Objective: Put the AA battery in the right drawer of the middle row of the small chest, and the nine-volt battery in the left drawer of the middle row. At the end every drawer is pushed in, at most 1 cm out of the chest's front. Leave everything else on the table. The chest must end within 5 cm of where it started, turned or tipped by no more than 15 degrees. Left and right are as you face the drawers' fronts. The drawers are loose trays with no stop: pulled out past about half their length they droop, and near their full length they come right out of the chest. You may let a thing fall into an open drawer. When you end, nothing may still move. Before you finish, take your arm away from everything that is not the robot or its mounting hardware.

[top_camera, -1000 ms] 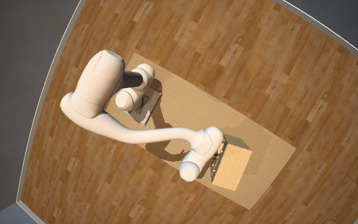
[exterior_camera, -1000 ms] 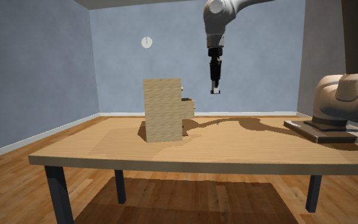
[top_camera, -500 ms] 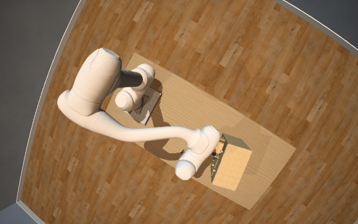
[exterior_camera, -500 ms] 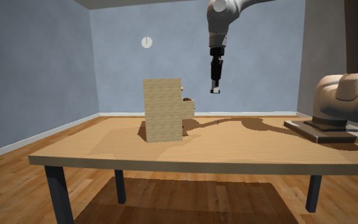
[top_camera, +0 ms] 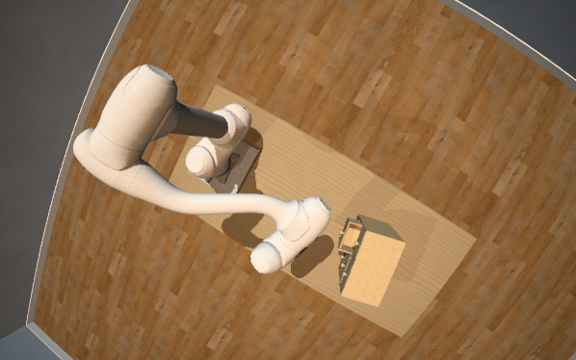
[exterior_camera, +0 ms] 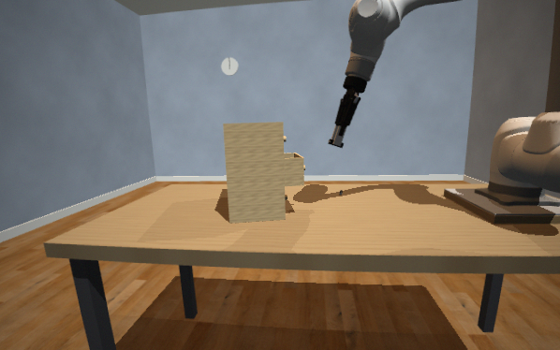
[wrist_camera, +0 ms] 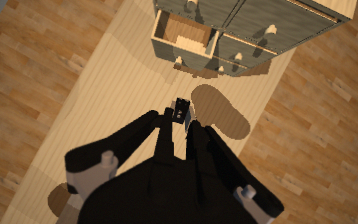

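The small chest (top_camera: 375, 270) (exterior_camera: 256, 173) (wrist_camera: 301, 22) stands upright. Its left middle-row drawer (top_camera: 351, 233) (exterior_camera: 293, 171) (wrist_camera: 196, 61) is pulled partly out and looks level; a bright patch lies on its floor, with no battery visible in it. The other drawers in view look pushed in. My gripper (exterior_camera: 336, 142) (wrist_camera: 180, 109) is shut on the nine-volt battery (wrist_camera: 181, 110), a black block with its terminals showing. It hangs tilted in the air in front of the chest, above the open drawer's height. The AA battery cannot be made out for certain.
A small dark object (exterior_camera: 341, 193) lies on the table (exterior_camera: 194, 234) in front of the chest, too small to identify. The arm's base (exterior_camera: 522, 212) stands at the far end of the table. Round knobs stick out from the drawer fronts.
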